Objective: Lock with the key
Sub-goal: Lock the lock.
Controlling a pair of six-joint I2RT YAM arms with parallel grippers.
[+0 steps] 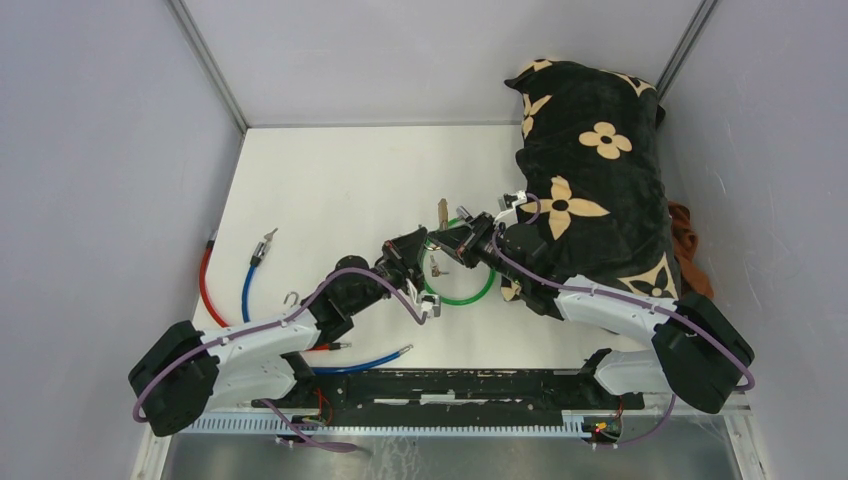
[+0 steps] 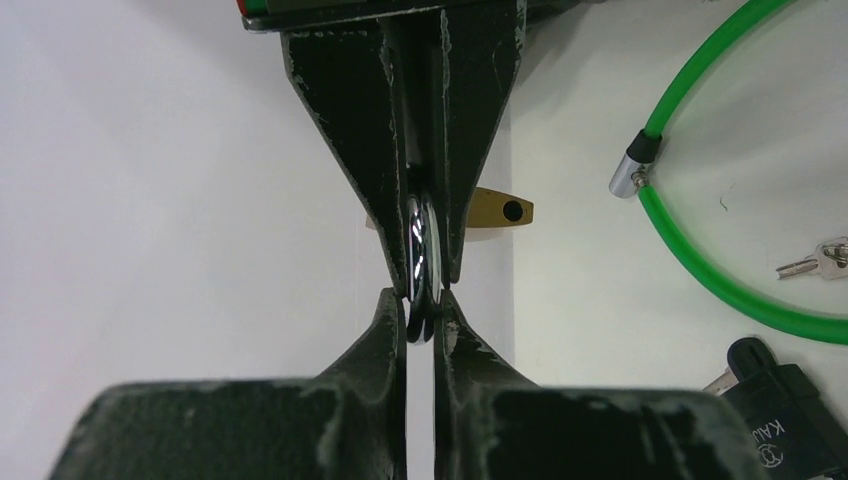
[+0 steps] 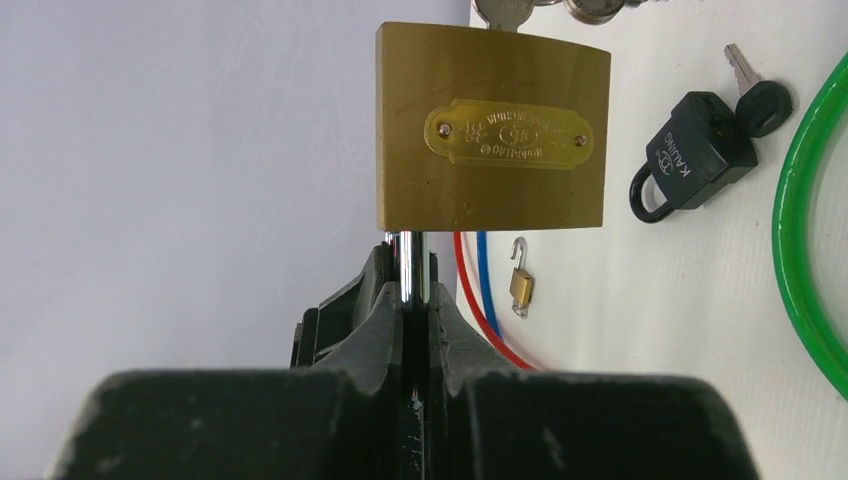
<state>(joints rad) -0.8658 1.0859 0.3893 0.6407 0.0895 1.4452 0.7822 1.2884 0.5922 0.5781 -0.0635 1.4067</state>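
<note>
A brass padlock (image 3: 492, 130) hangs in the air over the table's middle (image 1: 441, 211). My right gripper (image 3: 415, 290) is shut on its chrome shackle (image 3: 410, 262). Silver keys (image 3: 505, 10) show at the body's far end, cut off by the frame edge. In the left wrist view my left gripper (image 2: 422, 305) is shut on the same shiny loop (image 2: 422, 250) from the opposite side. The right gripper's fingers (image 2: 350, 130) meet it tip to tip. A brass edge (image 2: 497, 211) with a dark hole pokes out behind them.
A green cable loop (image 1: 470, 295) lies under the grippers, with small loose keys (image 2: 815, 262) inside it. A black padlock (image 3: 695, 150) with its key, a tiny brass padlock (image 3: 520, 285), and red (image 1: 205, 285) and blue (image 1: 247, 290) cables lie around. A black flowered cushion (image 1: 590, 200) fills the right.
</note>
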